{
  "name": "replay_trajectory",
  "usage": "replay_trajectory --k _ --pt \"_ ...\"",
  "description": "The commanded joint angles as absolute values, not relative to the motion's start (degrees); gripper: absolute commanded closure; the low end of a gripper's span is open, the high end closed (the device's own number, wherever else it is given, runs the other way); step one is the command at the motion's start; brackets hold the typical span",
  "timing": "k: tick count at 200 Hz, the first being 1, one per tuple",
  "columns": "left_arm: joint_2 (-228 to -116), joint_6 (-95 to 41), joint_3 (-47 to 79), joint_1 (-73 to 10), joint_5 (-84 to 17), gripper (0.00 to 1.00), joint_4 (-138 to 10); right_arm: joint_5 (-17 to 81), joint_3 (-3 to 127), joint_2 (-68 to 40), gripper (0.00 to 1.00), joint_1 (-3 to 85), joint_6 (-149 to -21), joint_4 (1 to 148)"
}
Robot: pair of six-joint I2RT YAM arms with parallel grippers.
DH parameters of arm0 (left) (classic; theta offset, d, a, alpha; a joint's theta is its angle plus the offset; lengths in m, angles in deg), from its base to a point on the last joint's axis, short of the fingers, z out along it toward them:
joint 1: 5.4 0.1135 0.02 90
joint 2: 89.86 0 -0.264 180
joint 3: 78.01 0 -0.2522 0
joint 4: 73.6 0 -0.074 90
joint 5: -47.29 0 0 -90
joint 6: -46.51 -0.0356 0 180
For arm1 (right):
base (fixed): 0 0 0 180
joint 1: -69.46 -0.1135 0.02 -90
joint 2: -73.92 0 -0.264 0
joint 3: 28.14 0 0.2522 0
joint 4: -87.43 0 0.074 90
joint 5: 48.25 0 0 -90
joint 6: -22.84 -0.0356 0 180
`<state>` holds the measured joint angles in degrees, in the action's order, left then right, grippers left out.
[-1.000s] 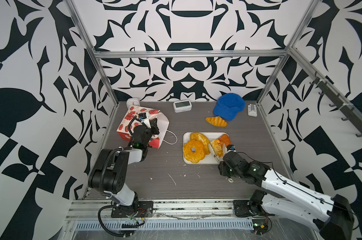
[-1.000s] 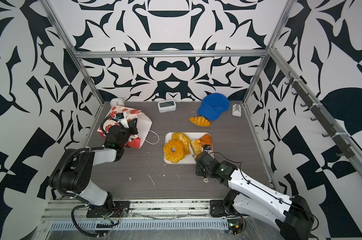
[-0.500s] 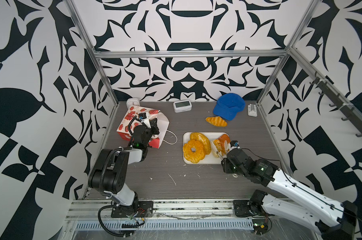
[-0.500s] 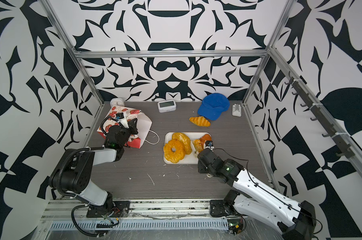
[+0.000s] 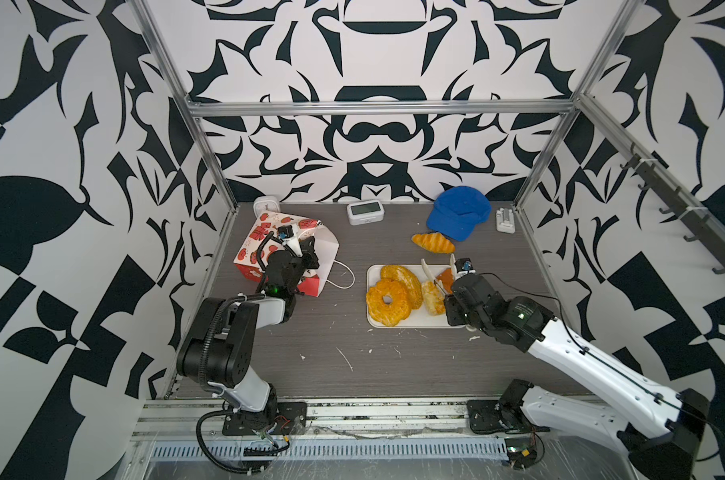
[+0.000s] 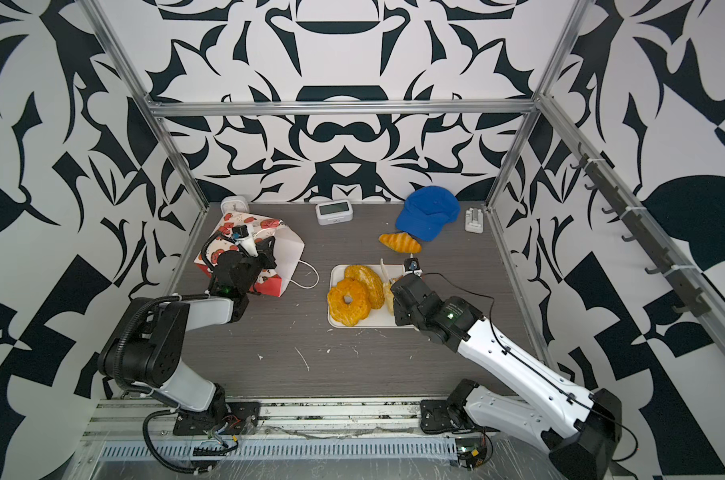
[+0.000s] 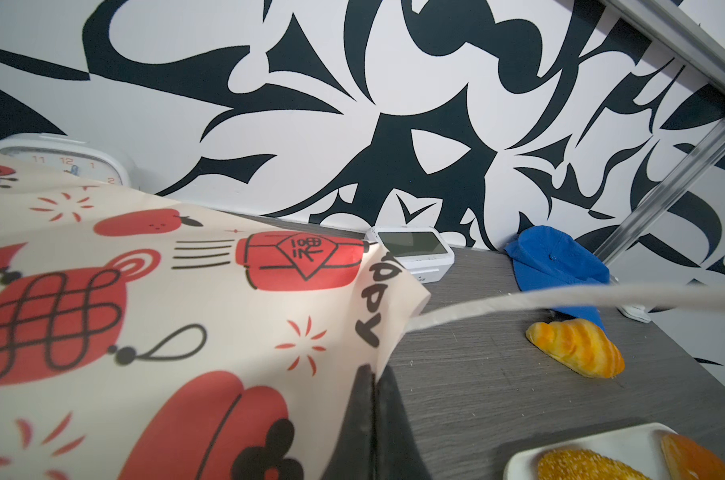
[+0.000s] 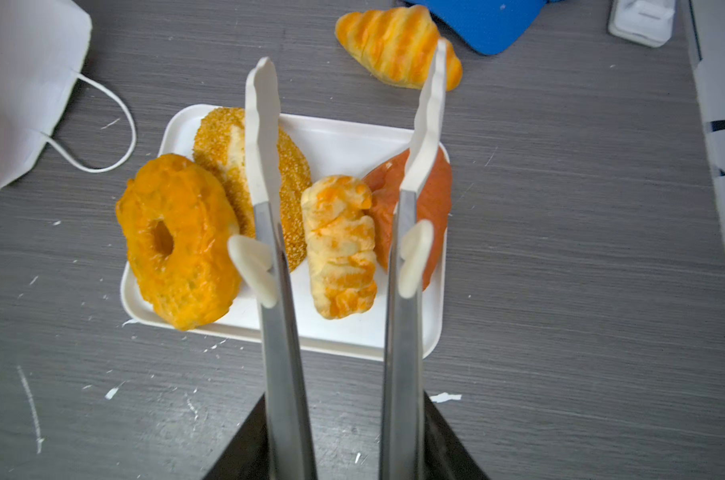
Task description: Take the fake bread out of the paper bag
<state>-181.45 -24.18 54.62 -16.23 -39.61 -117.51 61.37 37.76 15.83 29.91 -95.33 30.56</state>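
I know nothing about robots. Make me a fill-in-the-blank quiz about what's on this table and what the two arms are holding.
The white tray holds ___ pieces of fake bread.
One croissant lies off the tray, beside the ___ cap.
The left gripper is shut on the rim of the ___.
The right gripper holds ___ over the tray.
Missing words: four; blue; paper bag; tongs.

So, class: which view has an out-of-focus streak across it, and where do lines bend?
Left wrist view: the white cord handle smears softly, very near the lens. Both top views: frame posts bow from wide-angle distortion. Right wrist view: the tray stays sharp.
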Motion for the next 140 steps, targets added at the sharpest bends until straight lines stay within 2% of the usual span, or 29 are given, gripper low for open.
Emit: replay_trajectory --k 1,35,52,87,140 --pt "-181.79 -23.18 54.74 -15.86 -38.64 1.00 -119.25 61.11 40.64 13.97 0.52 36.28 -87.85 35.44" --pt "-181.96 -22.84 54.65 -15.86 -38.44 1.00 -119.51 54.46 41.90 6.20 0.51 46.33 -79.98 41.66" --pt "-181.96 -22.83 54.58 -15.86 -38.48 1.00 -119.52 53.44 44.20 1.02 0.51 48.68 -76.35 43.95" --pt "-182.86 -22.35 54.41 -15.86 -38.42 1.00 -120.47 45.15 49.78 -8.10 0.50 51.91 -71.79 47.32" --pt "-184.00 -21.53 54.25 -15.36 -37.99 1.00 -121.97 48.13 53.48 -14.74 0.49 52.62 -65.99 49.54"
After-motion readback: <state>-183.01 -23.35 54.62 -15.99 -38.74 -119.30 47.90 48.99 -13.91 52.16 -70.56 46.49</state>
